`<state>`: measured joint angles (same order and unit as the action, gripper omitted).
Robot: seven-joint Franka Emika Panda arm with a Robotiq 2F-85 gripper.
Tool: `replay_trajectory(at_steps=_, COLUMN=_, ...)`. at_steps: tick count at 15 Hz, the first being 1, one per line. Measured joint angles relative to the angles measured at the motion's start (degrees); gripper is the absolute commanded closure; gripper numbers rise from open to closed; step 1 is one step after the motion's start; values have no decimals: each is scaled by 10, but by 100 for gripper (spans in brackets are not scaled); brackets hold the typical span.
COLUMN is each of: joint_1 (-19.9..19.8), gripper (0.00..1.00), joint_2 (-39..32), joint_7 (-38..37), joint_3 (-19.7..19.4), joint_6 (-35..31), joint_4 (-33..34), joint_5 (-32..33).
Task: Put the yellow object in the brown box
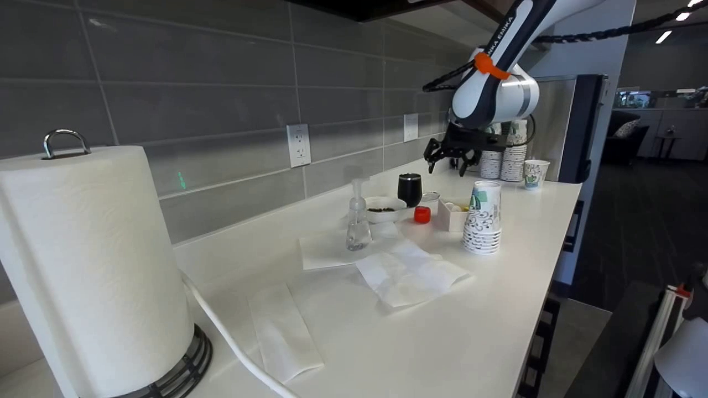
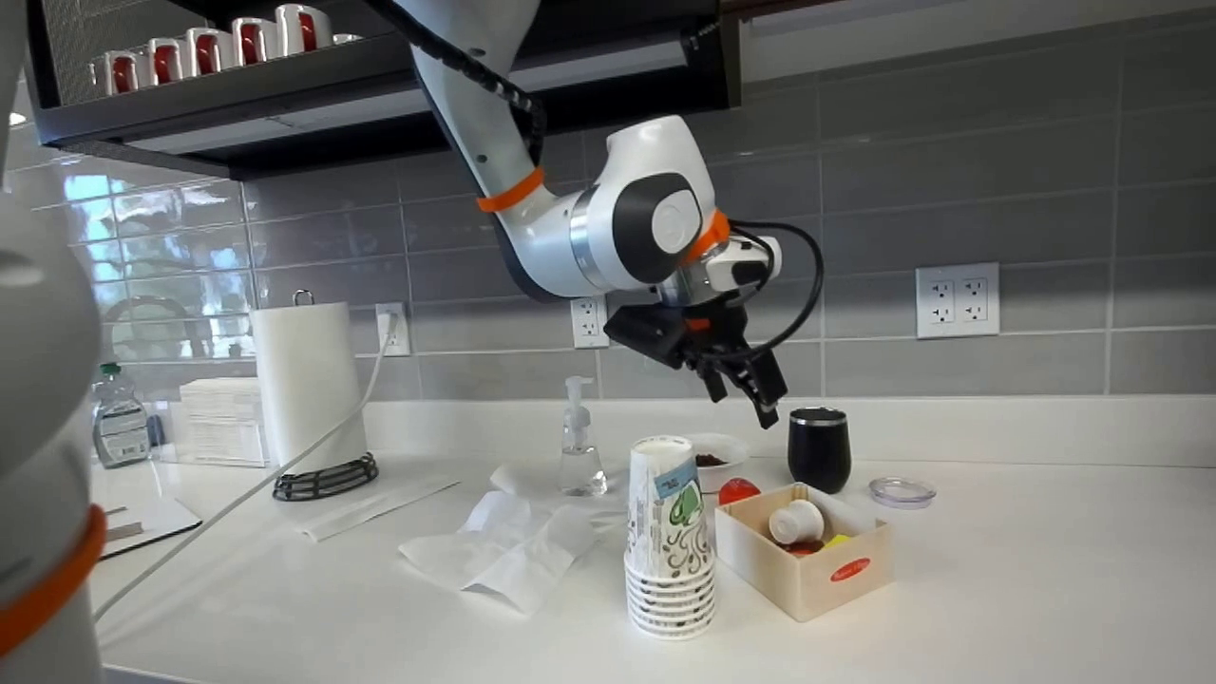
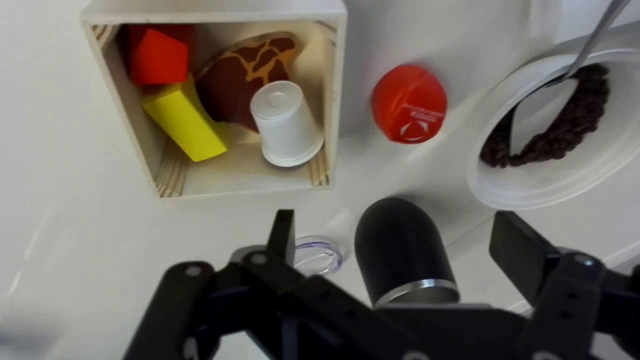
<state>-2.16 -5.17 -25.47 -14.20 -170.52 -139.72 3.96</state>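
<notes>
The yellow object [image 3: 187, 122] is a small blocky piece lying inside the light wooden box [image 3: 215, 11], beside a red block, a toy steak piece and a small white cup. In an exterior view a bit of yellow [image 2: 836, 541] shows over the wall of the box [image 2: 769, 579]. The box also shows in an exterior view [image 1: 451, 220], partly behind the paper cups. My gripper [image 3: 396, 217] is open and empty. In both exterior views the gripper [image 1: 446, 171] [image 2: 743, 404] hangs above the counter, higher than the box and apart from it.
A black tumbler [image 3: 402, 245] stands below the jaws, with a clear lid [image 3: 317, 255] beside it. A red bottle cap [image 3: 410, 104] and a white bowl [image 3: 482, 175] are near the box. Stacked paper cups [image 2: 670, 532], a soap bottle [image 2: 580, 456] and paper towels [image 2: 518, 541] are on the counter.
</notes>
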Motion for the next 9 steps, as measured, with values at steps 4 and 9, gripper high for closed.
replay_trajectory(at_steps=4, joint_1=39, gripper=0, joint_2=60, joint_7=-26, joint_3=20, joint_6=91, joint_4=0, joint_5=50)
replay_trajectory(at_steps=9, joint_1=39, gripper=0, joint_2=109, joint_7=-27, joint_3=108, joint_6=163, joint_4=-11, joint_5=50)
